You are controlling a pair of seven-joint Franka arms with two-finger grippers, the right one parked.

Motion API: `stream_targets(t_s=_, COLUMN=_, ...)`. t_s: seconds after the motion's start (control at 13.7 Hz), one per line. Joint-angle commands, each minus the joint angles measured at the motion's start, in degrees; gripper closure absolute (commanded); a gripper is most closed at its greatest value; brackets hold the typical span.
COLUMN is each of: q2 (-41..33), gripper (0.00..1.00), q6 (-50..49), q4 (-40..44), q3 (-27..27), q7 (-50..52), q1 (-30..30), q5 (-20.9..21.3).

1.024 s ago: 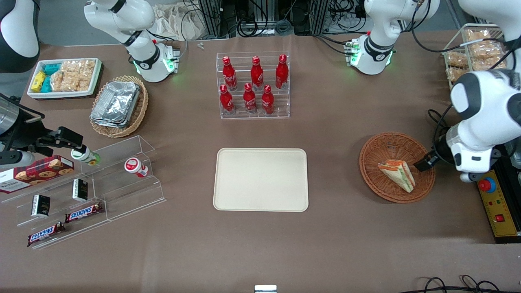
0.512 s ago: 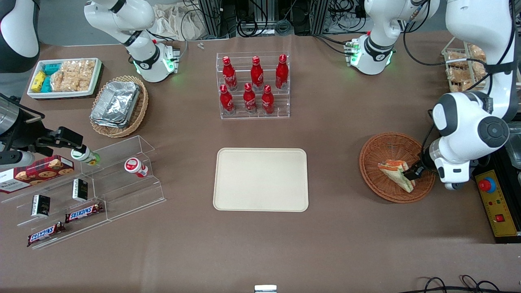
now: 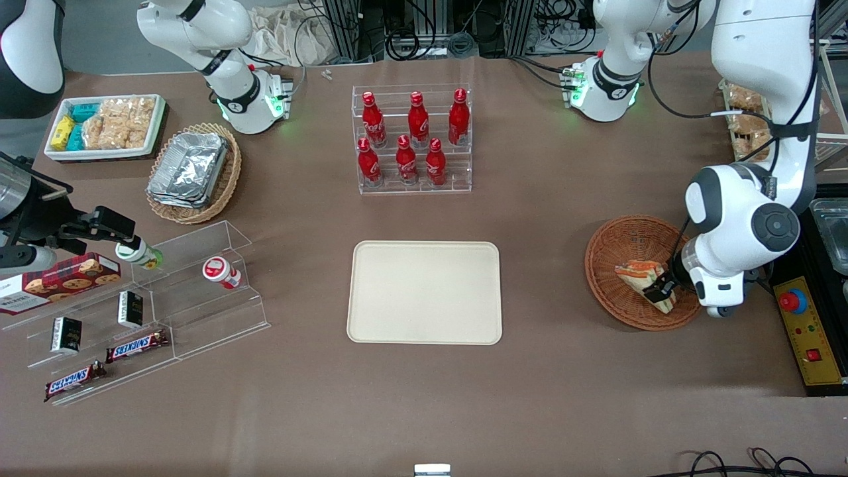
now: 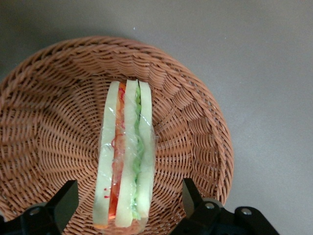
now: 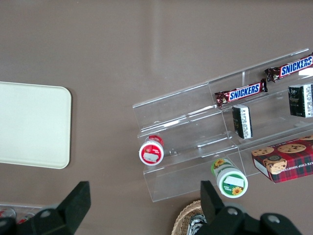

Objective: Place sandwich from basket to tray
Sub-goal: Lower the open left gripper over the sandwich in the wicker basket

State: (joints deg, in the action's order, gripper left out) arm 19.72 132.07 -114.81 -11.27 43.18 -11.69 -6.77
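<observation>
The sandwich (image 3: 637,275) lies in the reddish-brown basket (image 3: 619,242) toward the working arm's end of the table. In the left wrist view the wrapped sandwich (image 4: 126,161) stands on edge, with pale bread and red and green layers showing, in the basket (image 4: 195,122). My left gripper (image 3: 662,291) is open and above the basket. Its fingers (image 4: 191,195) are above the sandwich's end nearer the front camera. The beige tray (image 3: 424,293) lies flat at mid-table and also shows in the right wrist view (image 5: 29,122).
A clear rack of red bottles (image 3: 412,139) stands farther from the front camera than the tray. A yellow box with a red stop button (image 3: 809,331) lies beside the basket. A clear snack shelf (image 3: 146,311), a tan basket of foil trays (image 3: 192,172) and a white snack tray (image 3: 106,126) lie toward the parked arm's end.
My left arm has swung in over the basket and its gripper has come lower, in over the sandwich but still above it. The sandwich has not moved.
</observation>
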Motion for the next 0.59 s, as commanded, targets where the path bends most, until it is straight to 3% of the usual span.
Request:
stream_targets(t_s=0.0, q2=0.8, gripper=0.05, q6=2.0, q4=0.1, q3=0.1, q7=1.0, q1=-0.2, q5=-1.5)
stream_targets(t_s=0.29, q2=1.1, gripper=0.06, q6=3.7, q4=-1.8, q3=0.1, q7=1.0, q1=-0.2, q5=-2.9)
stream_targets(t_s=0.51, q2=1.0, gripper=0.16, q6=5.5, q4=-3.2, q3=0.6, q7=1.0, q1=-0.2, q5=-3.3)
